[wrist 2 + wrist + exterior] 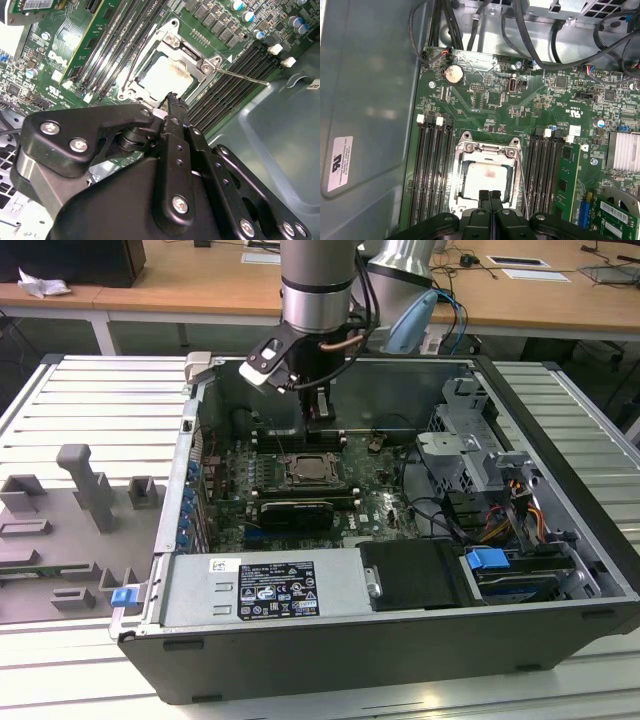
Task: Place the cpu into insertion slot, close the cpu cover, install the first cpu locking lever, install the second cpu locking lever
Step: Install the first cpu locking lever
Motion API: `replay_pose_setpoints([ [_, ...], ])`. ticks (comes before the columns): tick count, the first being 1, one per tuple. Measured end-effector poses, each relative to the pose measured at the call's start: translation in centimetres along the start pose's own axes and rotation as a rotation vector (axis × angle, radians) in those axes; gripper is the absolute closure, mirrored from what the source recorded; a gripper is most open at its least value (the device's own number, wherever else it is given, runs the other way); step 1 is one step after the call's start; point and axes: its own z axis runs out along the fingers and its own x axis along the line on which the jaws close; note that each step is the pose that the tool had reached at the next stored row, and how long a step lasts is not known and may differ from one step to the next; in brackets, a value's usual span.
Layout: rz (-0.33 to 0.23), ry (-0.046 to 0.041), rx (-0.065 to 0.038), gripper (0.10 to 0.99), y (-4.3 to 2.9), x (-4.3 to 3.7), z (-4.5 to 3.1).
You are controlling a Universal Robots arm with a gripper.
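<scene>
Pincer (490,195) fingers pressed narrow, nothing held, poised near edge of cpu (483,178). cpu cover (488,149) lies flat around chip. Thin lever (243,76) juts out sideways.

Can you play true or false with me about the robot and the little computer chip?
1. The cpu sits in the insertion slot. True.
2. The gripper is holding the cpu. False: it is shut on nothing, just over the cpu.
3. The cpu cover lies flat around the cpu. True.
4. The circuit board around the slot is red. False: it is green.
5. The computer case is closed up. False: its side is open, and the arm reaches inside.
</scene>
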Motion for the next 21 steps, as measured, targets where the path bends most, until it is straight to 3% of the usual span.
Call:
replay_pose_setpoints([
  [21, 0.000, 0.0001, 0.000, 0.980, 0.05, -0.01, -1.39],
])
